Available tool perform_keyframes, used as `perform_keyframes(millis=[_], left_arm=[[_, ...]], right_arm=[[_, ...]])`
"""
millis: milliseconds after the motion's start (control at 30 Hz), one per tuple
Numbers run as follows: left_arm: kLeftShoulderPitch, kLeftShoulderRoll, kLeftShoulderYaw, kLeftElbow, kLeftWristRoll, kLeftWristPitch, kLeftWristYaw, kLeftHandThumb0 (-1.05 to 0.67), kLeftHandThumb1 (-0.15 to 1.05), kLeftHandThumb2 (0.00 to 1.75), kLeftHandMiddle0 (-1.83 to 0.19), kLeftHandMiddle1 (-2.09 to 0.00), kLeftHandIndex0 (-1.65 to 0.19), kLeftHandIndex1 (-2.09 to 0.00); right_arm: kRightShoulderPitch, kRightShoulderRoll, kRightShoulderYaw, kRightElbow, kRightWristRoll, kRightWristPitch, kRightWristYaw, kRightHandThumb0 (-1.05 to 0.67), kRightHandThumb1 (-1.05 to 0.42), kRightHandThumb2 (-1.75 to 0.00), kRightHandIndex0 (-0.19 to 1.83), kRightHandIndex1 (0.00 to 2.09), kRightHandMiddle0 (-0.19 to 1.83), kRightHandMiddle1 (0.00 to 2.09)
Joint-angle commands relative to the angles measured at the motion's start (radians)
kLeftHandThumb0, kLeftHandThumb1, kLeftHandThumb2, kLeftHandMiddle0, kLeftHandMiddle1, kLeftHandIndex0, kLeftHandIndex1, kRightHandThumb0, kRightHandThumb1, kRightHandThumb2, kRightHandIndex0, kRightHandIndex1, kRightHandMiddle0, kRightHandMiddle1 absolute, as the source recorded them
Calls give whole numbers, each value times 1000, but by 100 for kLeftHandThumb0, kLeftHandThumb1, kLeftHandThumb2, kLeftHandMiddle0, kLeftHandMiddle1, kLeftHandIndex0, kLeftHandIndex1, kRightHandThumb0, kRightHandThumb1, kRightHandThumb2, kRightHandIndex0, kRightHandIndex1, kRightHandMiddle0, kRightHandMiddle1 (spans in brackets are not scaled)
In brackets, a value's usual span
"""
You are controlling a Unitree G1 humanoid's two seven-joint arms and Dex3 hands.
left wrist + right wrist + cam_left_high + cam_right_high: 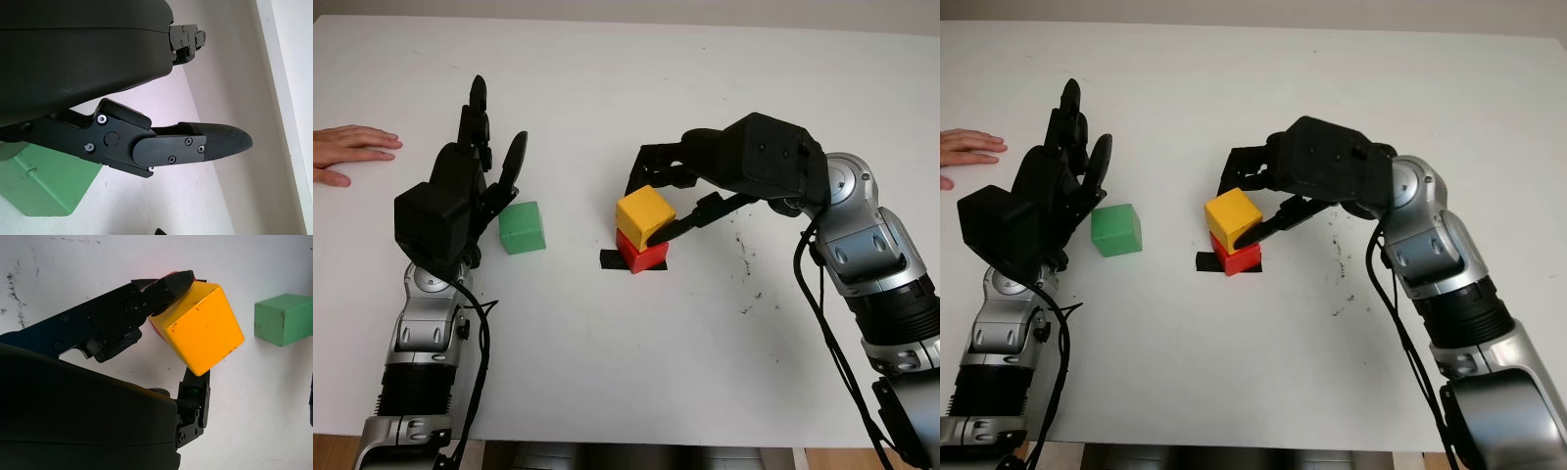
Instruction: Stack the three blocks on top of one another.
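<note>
The right hand (668,201) reaches in from the right, fingers clasped around the one yellow block (644,215), which sits tilted on the one red block (640,255). The left hand (470,186) points forward, open, just left of the one green block (523,227) on the table (607,352).

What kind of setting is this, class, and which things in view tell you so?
Probably a robotics lab test bench: a plain white table, toy blocks (a yellow block held on a red block by the right hand, a green block beside the open left hand), and a person's hand at the edge.
</note>
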Motion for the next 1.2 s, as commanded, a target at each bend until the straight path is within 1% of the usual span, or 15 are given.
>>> perform_keyframes(millis=[0, 67, 200, 267, 300, 367, 500, 633, 733, 800, 900, 967, 1033, 1067, 1167], left_arm=[[12, 6, 3, -21, 4, 6, 0, -87, 105, 47, 16, -5, 13, -6], [11, 8, 2, -18, 8, 5, 1, -87, 105, 48, 16, -6, 13, -6], [9, 9, 5, -5, 3, -10, -5, -87, 105, 48, 17, -5, 13, -5], [9, 10, 5, -4, 6, -11, -3, -87, 105, 48, 16, -5, 13, -5], [9, 10, 5, -4, 7, -11, -2, -86, 105, 48, 16, -5, 13, -5], [10, 9, 6, -8, 5, -7, -2, -86, 105, 47, 16, -5, 13, -5], [9, 8, 7, -10, 2, -3, -2, -85, 105, 46, 16, -5, 13, -5], [5, 9, 8, -5, 1, -5, -3, -85, 105, 46, 15, -6, 12, -6], [1, 7, 11, -4, -5, -4, -3, -85, 105, 46, 16, -5, 12, -6], [0, 7, 12, -7, -5, -6, -1, -85, 105, 45, 15, -6, 11, -6], [3, 14, 14, -18, -4, 2, -3, -83, 105, 45, 15, -5, 11, -6], [8, 26, 18, -37, -12, 12, -20, -82, 105, 45, 17, -5, 13, -5], [13, 38, 22, -48, -12, 12, -34, -80, 105, 45, 19, -4, 14, -5], [14, 43, 22, -51, -11, 12, -37, -80, 105, 45, 19, -4, 14, -5], [17, 61, 20, -59, 26, -21, -18, -78, 105, 44, 17, -5, 13, -6]], right_arm=[[10, -15, 0, -23, -1, -2, 9, -63, -81, -5, 15, 1, 0, 94], [10, -25, 4, -28, -7, -12, 17, -66, -82, -5, 12, 1, -1, 81], [6, -53, 5, -53, -14, -18, 51, -70, -85, -5, -2, 2, 0, 36], [2, -68, 0, -64, -7, -12, 75, -71, -85, -5, -6, 1, -3, 26], [0, -75, -3, -69, -3, -9, 86, -74, -85, -6, -12, 1, -9, 20], [-6, -99, -7, -86, 2, -5, 119, -76, -86, -6, -17, 0, -15, 15], [-19, -148, -24, -128, 3, -1, 165, -81, -87, -6, -19, 0, -19, 2], [-24, -175, -78, -170, 35, -4, 166, -87, -90, -6, -19, 0, -19, 0], [-43, -167, -151, -196, 106, 29, 152, -84, -89, -6, -19, 0, -19, 0], [-48, -136, -227, -221, 176, 89, 107, -83, -90, -6, -19, 0, -19, 0], [-42, -103, -294, -261, 238, 157, 25, -82, -93, -7, -18, 1, -14, 3], [-11, -85, -323, -287, 233, 160, -59, -85, -101, -17, -13, 4, -10, 5], [17, -69, -332, -309, 224, 167, -128, -86, -104, -38, -10, 6, -7, 7], [25, -64, -332, -314, 227, 171, -148, -85, -104, -44, -10, 5, -7, 7], [50, -15, -362, -297, 288, 190, -193, -77, -105, -52, -15, 3, -11, 4]])
